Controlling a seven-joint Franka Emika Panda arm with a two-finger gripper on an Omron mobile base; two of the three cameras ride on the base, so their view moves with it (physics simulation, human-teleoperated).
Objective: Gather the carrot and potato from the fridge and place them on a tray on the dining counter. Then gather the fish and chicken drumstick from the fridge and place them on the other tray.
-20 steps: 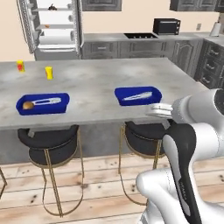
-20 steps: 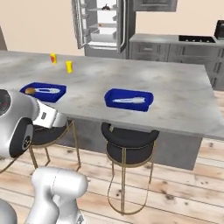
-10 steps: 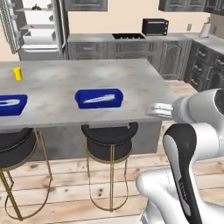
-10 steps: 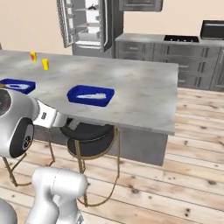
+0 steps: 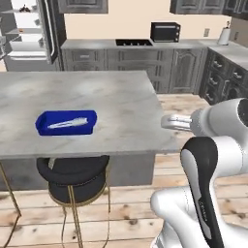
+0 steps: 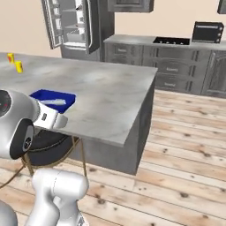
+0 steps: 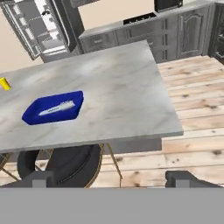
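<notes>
tool (image 7: 112,177): fingers standing spread, gripping nothing | blue tray (image 5: 66,123) sitting near table (image 5: 121,101) front edge, holding pale tongs | fridge (image 6: 73,24) standing open behind

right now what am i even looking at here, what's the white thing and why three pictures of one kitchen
The white thing is a robot arm on a base that can drive. Two cameras ride behind it, one to its left and one to its right; the third sits on its hand and looks along the open, empty fingers. All three show a grey marble dining counter with a blue tray holding something pale. A black stool stands under the counter. At the back, the fridge stands open, near a stove and a black microwave.
</notes>
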